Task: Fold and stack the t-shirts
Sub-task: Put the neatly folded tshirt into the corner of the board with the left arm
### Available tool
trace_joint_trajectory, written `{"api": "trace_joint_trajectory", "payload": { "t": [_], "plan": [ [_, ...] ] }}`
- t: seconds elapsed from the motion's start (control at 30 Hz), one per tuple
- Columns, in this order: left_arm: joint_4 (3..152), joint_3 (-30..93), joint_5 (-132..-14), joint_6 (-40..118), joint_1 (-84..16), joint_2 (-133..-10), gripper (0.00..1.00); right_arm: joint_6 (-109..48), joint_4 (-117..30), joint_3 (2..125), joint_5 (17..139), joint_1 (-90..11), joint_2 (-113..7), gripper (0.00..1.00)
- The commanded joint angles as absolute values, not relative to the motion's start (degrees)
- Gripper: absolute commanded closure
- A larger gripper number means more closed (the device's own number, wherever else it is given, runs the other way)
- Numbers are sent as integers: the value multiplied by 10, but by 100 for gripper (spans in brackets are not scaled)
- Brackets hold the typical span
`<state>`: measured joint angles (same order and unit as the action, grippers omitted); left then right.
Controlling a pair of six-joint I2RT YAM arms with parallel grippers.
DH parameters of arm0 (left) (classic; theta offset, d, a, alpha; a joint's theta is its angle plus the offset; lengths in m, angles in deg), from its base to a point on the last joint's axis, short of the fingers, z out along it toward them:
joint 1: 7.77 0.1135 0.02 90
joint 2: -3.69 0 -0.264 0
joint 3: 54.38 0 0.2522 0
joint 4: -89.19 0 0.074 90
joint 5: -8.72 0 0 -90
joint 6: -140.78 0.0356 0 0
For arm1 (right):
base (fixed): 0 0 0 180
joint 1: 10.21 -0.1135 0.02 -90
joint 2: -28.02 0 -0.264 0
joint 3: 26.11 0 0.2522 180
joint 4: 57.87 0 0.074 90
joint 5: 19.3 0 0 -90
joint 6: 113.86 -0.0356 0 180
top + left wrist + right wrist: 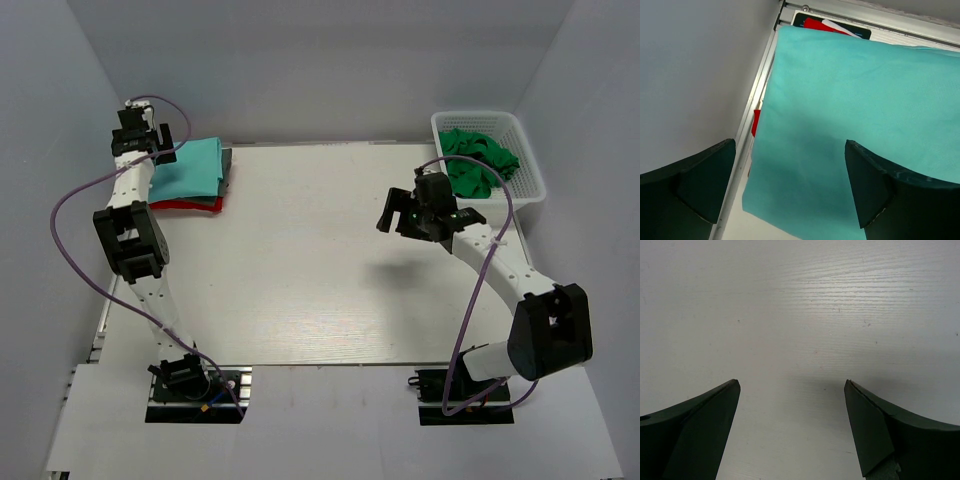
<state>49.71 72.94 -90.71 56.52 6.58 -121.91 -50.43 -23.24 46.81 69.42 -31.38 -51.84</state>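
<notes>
Left gripper (790, 145): closest to the lens in its wrist view. Its dark fingers are spread wide with nothing between them, and it hangs over the teal shirt.
Teal shirt (865, 100): folded flat, directly beneath and ahead of the left gripper. It tops a stack at the far left corner of the table (300, 270), with its left edge along the metal rail (762, 70).
Red shirt (185, 204): lies under the teal shirt. It shows as a strip along the stack's near edge and as a sliver by the rail, just ahead of the left gripper's left finger.
Dark shirt (226, 170): only a dark edge at the stack's right side, below the teal shirt. Its fold cannot be told.
Right gripper (792, 382): fingers wide apart and empty, hovering over bare tabletop, well apart from the stack.
Basket (530, 170): white lattice, near the right gripper, beyond it and to its right.
Green shirt (475, 160): crumpled inside the basket.
</notes>
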Motion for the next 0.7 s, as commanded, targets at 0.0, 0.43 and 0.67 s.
{"api": "trace_joint_trajectory", "payload": {
  "t": [0.0,0.43,0.67],
  "plan": [
    [467,764,-916,511,67,-1155,0,-498,-254,484,697,-316,-491,10],
    [531,483,-743,325,-80,-883,0,-503,-336,373,736,-314,-389,10],
    [533,330,-795,276,-292,-802,0,-484,-329,327,691,-314,-322,10]
  ]
}}
